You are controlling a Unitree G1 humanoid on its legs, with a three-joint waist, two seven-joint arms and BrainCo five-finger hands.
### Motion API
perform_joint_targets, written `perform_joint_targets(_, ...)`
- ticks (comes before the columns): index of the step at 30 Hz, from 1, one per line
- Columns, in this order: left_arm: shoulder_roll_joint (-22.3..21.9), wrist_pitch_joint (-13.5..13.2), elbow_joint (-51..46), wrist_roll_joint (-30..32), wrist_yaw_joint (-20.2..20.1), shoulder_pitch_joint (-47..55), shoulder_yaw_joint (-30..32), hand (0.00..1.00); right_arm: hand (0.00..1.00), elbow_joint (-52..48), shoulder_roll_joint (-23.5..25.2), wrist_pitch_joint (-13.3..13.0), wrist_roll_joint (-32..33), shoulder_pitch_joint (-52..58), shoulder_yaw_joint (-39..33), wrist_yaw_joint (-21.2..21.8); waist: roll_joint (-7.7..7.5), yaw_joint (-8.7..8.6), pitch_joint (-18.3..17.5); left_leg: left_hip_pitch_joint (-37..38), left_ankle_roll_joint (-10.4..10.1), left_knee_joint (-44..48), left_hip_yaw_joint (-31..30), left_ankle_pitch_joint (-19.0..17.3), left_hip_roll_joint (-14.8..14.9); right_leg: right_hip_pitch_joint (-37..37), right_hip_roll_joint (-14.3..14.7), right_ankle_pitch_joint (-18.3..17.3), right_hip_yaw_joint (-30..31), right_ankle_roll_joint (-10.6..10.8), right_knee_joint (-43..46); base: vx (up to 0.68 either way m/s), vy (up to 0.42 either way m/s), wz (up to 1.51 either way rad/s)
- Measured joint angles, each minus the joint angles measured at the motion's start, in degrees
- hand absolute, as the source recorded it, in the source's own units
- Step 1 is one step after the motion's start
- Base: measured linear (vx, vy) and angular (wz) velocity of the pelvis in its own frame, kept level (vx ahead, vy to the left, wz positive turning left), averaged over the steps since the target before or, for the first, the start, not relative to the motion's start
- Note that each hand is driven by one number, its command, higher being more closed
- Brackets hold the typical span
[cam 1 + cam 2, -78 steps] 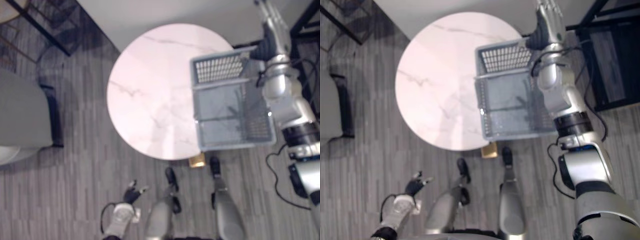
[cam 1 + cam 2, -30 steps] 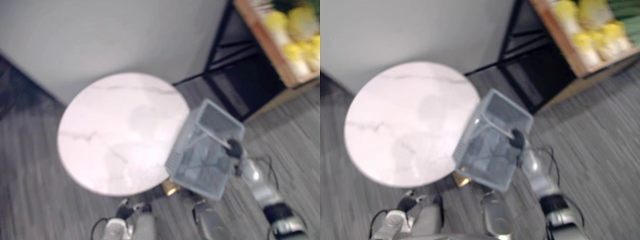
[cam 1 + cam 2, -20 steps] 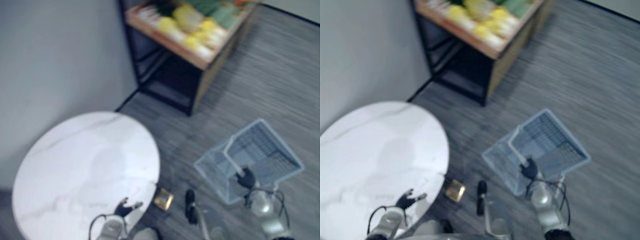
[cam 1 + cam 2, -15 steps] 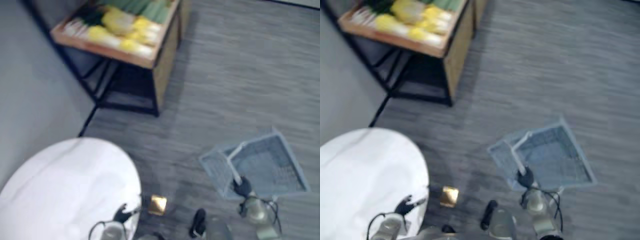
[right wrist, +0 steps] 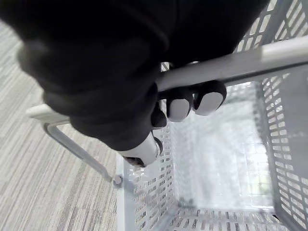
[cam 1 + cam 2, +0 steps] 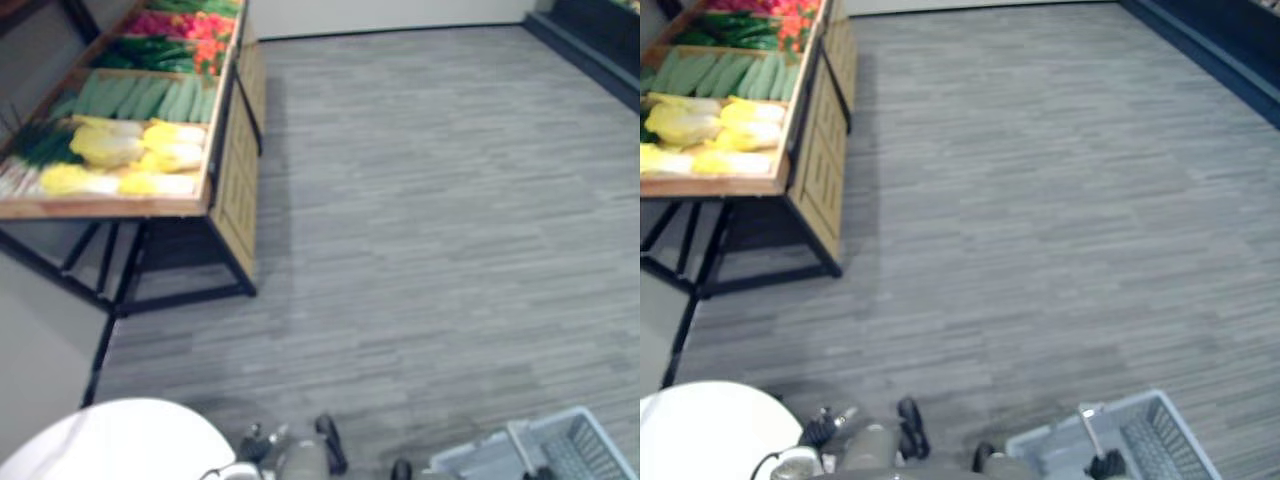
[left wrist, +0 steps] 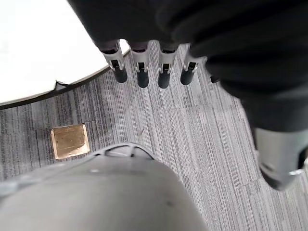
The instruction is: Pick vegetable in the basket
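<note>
A grey mesh basket (image 6: 1140, 440) hangs low at my right side and holds nothing (image 5: 284, 130). My right hand (image 5: 185, 103) is shut on its grey handle bar (image 5: 236, 65), fingers curled round it; the same hand (image 6: 1107, 464) shows dark at the basket's rim. Vegetables lie on a wooden shelf (image 6: 225, 150) at the far left: yellow cabbages (image 6: 120, 150), green cucumbers (image 6: 140, 95) and red ones (image 6: 180, 22) further back. My left hand (image 7: 139, 72) hangs open, fingers straight, beside the white round table (image 7: 38, 43).
The shelf stands on a black metal frame (image 6: 110, 290). Grey plank floor (image 6: 430, 200) stretches wide between me and the shelf. The table's edge (image 6: 110, 440) is at my lower left, with a small brass block (image 7: 70, 141) on the floor under it.
The whole view has swung right, away from the table and toward the shelf. The basket, lifted off the table, now hangs from my right hand. My left hand stays open.
</note>
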Motion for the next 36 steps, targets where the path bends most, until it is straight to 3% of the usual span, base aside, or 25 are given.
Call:
perform_joint_targets(1, 0.1, 0.0, 0.4, -1.2, 0.0, 0.1, 0.0, 0.00, 1.00, 1.4, 0.7, -0.1, 0.6, 0.5, -0.8, -0.1, -1.68, -0.13, -0.1, 1.9, 0.6, -1.4, -0.2, -1.7, -2.4, -2.3, -2.7, -2.1, 0.1, 2.7, 9.2, 0.37, 0.160, 0.38)
perform_joint_targets(2, 0.5, 0.0, 0.9, -1.5, 0.0, 0.2, -0.2, 0.00, 1.00, 1.8, 1.5, -0.1, 1.7, 0.5, -2.4, -0.2, -2.39, -0.49, -0.3, 4.1, 0.5, -3.4, -0.9, -2.3, -4.5, -6.8, -5.6, -2.0, 0.4, 3.7, 21.6, 0.36, 0.157, 0.43)
perform_joint_targets(4, 1.4, 0.2, 1.1, -1.6, 0.0, 0.6, -0.3, 0.00, 1.00, 2.0, 3.5, -0.1, 2.5, 0.4, -4.6, -0.4, -3.87, -0.96, 0.1, 9.7, 1.0, -7.1, -3.4, -3.1, -7.5, -13.8, -8.8, 1.3, 3.3, 5.8, 40.4, 0.48, 0.183, 0.67)
perform_joint_targets(6, 1.9, 0.2, 1.1, -1.6, 0.1, 0.6, -0.4, 0.00, 1.00, 2.3, 4.6, -0.2, 3.3, 0.4, -5.7, -0.6, -3.35, -1.87, 0.5, 13.0, 1.2, -8.3, -6.1, -3.6, -7.7, -15.6, -8.3, 0.0, 3.0, 3.7, 43.7, 0.53, 0.080, 0.88)
perform_joint_targets(7, 1.9, 0.3, 1.1, -1.6, 0.1, 0.3, -0.2, 0.00, 1.00, 3.2, 5.1, -0.5, 4.8, -0.4, -5.9, -0.6, -3.05, -2.95, 0.5, 15.4, 1.0, -9.0, -9.3, -4.4, -7.0, -17.4, -7.1, -2.1, 0.3, 1.6, 38.3, 0.46, -0.014, 1.00)
perform_joint_targets(10, 1.9, 0.3, 1.1, -1.5, 0.0, -1.8, 0.0, 0.00, 1.00, 4.0, 5.2, -0.7, 6.0, -2.1, -6.4, -0.9, -2.37, -3.71, 0.8, 17.1, 0.1, -10.7, -13.4, -4.8, -5.8, -20.6, -5.2, -2.1, -0.7, 0.8, 25.5, 0.41, -0.078, 0.93)
perform_joint_targets(12, 1.8, 0.3, 1.3, -1.5, 0.1, -3.8, 0.0, 0.00, 1.00, 4.4, 5.3, -0.9, 7.4, -3.2, -7.4, -1.2, -1.78, -3.76, 1.4, 20.0, -2.4, -12.6, -16.9, -6.4, -4.3, -22.3, -4.8, 4.8, 0.1, 1.4, 5.8, 0.54, -0.193, 0.79)
perform_joint_targets(13, 1.9, 0.3, 1.5, -1.4, 0.1, -4.1, 0.0, 0.00, 1.00, 4.7, 5.6, -1.0, 7.7, -3.4, -8.1, -1.2, -1.87, -3.77, 1.4, 21.1, -3.3, -13.0, -17.4, -7.0, -4.1, -22.6, -5.3, 7.2, 0.5, 1.7, 1.6, 0.54, -0.275, 0.71)
perform_joint_targets(14, 2.2, 0.3, 2.1, -1.4, 0.1, -4.5, 0.2, 0.00, 1.00, 5.4, 6.1, -1.1, 8.7, -3.6, -8.7, -1.2, -2.27, -3.87, 1.8, 23.4, -4.8, -13.5, -18.5, -8.5, -3.7, -23.0, -6.5, 8.9, 1.2, 2.0, -2.0, 0.58, -0.344, 0.65)
perform_joint_targets(16, 2.3, 0.2, 2.2, -1.3, 0.0, -3.4, 2.5, 0.00, 1.00, 6.3, 6.6, -1.1, 9.0, -3.0, -9.3, -1.0, -1.41, -4.07, 1.6, 28.0, -6.7, -13.6, -19.5, -12.1, -0.9, -23.8, -6.3, 10.1, 2.0, 1.2, 3.2, 0.69, -0.413, 0.56)
perform_joint_targets(17, 1.9, 0.1, 2.1, -1.1, 0.0, -2.0, 4.4, 0.00, 1.00, 6.3, 6.8, -1.1, 9.0, -2.5, -9.9, -0.8, -0.78, -4.10, 0.6, 28.5, -8.3, -9.7, -20.4, -13.5, 0.6, -24.7, -5.4, 10.7, 1.4, 1.0, 8.7, 0.71, -0.471, 0.33)
perform_joint_targets(18, 0.7, 0.1, 1.7, -1.0, 0.0, -1.4, 7.0, 0.00, 1.00, 6.2, 7.3, -0.9, 9.0, -2.7, -10.7, -0.8, -0.38, -3.74, 1.1, 20.9, -9.3, 10.0, -19.6, -12.1, 3.4, -24.0, -4.0, 11.5, 1.7, -1.1, 12.9, 0.69, -0.500, 0.20)
perform_joint_targets(19, -0.6, 0.1, 1.3, -1.0, -0.1, -1.1, 7.8, 0.00, 1.00, 5.8, 6.7, -0.9, 9.0, -2.6, -10.6, -0.8, 0.76, -3.66, 1.3, 17.4, -8.7, 19.4, -19.9, -9.4, 5.4, -22.3, -2.6, 11.1, 1.3, -2.0, 12.5, 0.64, -0.497, -0.19)
perform_joint_targets(20, -3.1, 0.1, 0.9, -1.1, -0.2, 1.0, 8.9, 0.00, 1.00, 5.5, 5.5, -0.6, 9.0, -3.0, -9.6, -0.8, 3.41, -2.68, 1.9, 10.4, -7.7, 34.7, -20.3, -2.4, 9.7, -18.9, 0.8, 9.8, 1.1, -3.9, 10.5, 0.62, -0.381, -0.49)
perform_joint_targets(21, -4.5, 0.4, 0.8, -1.1, -0.5, 1.8, 8.9, 0.00, 1.00, 5.5, 4.3, -0.1, 8.9, -4.1, -7.6, -0.9, 4.58, -2.14, 2.8, 5.5, -8.4, 44.5, -19.6, -2.6, 11.0, -14.6, 2.9, 8.8, 1.5, -5.4, 8.0, 0.74, -0.372, -0.53)
perform_joint_targets(24, -4.0, 0.4, 0.0, -1.6, -0.6, 2.5, 7.9, 0.00, 1.00, 5.5, 4.5, -0.1, 8.9, -5.1, -5.4, -0.7, 2.02, -0.42, 3.9, -1.2, -10.2, 45.0, -14.5, -4.1, 8.5, -5.3, 3.0, 7.9, 2.5, -5.8, 1.1, 0.52, -0.246, -0.26)
perform_joint_targets(26, -3.5, 0.1, -0.4, -1.7, -0.4, 2.4, 6.5, 0.00, 1.00, 5.7, 4.5, -0.2, 8.8, -6.6, -4.3, -0.5, 0.64, 0.67, 3.9, -3.9, -9.7, 29.6, -6.3, -4.9, 5.7, -0.1, 2.4, 7.6, 1.9, -5.4, -3.2, 0.64, -0.244, -0.03)
perform_joint_targets(27, -3.5, 0.0, -0.7, -1.7, -0.5, 2.3, 6.1, 0.00, 1.00, 5.7, 4.1, -0.4, 8.5, -7.5, -4.5, -0.1, 0.59, 1.11, 3.8, -4.1, -8.2, 18.3, 1.0, -4.0, 4.8, 3.0, 2.5, 7.2, 1.1, -5.4, -5.7, 0.87, -0.184, 0.22)
perform_joint_targets(29, -3.6, 0.1, -0.6, -1.7, -0.4, 2.2, 5.7, 0.00, 1.00, 5.5, 3.3, -0.5, 8.4, -7.9, -4.5, 0.2, 0.70, 1.19, 3.7, -3.8, -2.5, 2.4, 11.7, 0.1, 1.3, 8.1, 2.7, 5.2, -1.8, -3.9, -8.9, 0.69, -0.085, 0.42)
perform_joint_targets(31, -3.7, 0.2, -0.4, -1.6, -0.5, 2.7, 5.6, 0.00, 1.00, 5.5, 2.8, -0.6, 8.3, -7.8, -4.1, 0.3, 0.93, 1.71, 3.6, -3.4, 2.1, 0.5, 14.3, 0.9, -0.5, 9.7, 2.9, 0.6, -3.8, -2.8, -5.0, 0.54, 0.037, 0.30)
perform_joint_targets(32, -4.2, 0.2, 1.2, -1.6, -0.5, 3.3, 5.3, 0.00, 1.00, 5.3, 1.9, -0.9, 8.2, -7.1, -3.7, 0.3, 2.57, 2.45, 2.4, -2.3, 6.3, 0.1, 13.7, 2.8, -0.5, 8.3, 3.8, -4.0, -4.9, -0.8, 4.9, 0.72, 0.107, 0.68)
perform_joint_targets(33, -1.8, 0.6, 3.3, -1.6, -1.0, 2.2, 4.8, 0.00, 1.00, 5.8, 3.7, -0.9, 8.2, -7.2, -3.5, 0.2, -0.17, 2.14, 1.7, -0.9, 9.1, 0.6, 11.0, 1.0, -3.7, 4.4, -0.3, -6.2, -6.6, 0.1, 20.0, 0.60, 0.083, 0.88)
perform_joint_targets(34, -0.9, 0.6, 3.2, -1.6, -1.0, 2.5, 4.0, 0.00, 1.00, 5.8, 3.9, -0.9, 8.1, -6.7, -3.3, 0.2, -1.60, 2.06, 1.0, 0.0, 8.1, -0.8, 8.5, 0.1, -5.6, 1.1, -2.7, -4.7, -6.6, 1.8, 28.4, 0.57, 0.068, 1.77)
perform_joint_targets(35, 0.2, 0.6, 2.7, -1.5, -1.0, 2.3, 3.8, 0.00, 1.00, 5.9, 4.7, -1.1, 8.1, -6.5, -2.3, 0.2, -4.15, 0.74, 1.4, 3.4, 8.6, -3.7, 2.8, -0.7, -9.9, -5.3, -6.1, 4.9, -4.4, 3.4, 45.1, 0.58, 0.012, 1.90)
perform_joint_targets(36, 0.5, 0.6, 2.7, -1.6, -0.9, 2.2, 3.6, 0.00, 1.00, 6.2, 4.8, -1.1, 8.2, -6.5, -2.0, 0.3, -4.59, -0.21, 1.4, 5.2, 8.3, -4.6, -0.4, -1.0, -11.3, -8.1, -7.0, 3.4, -3.0, 1.9, 50.8, 0.59, -0.001, 2.00)
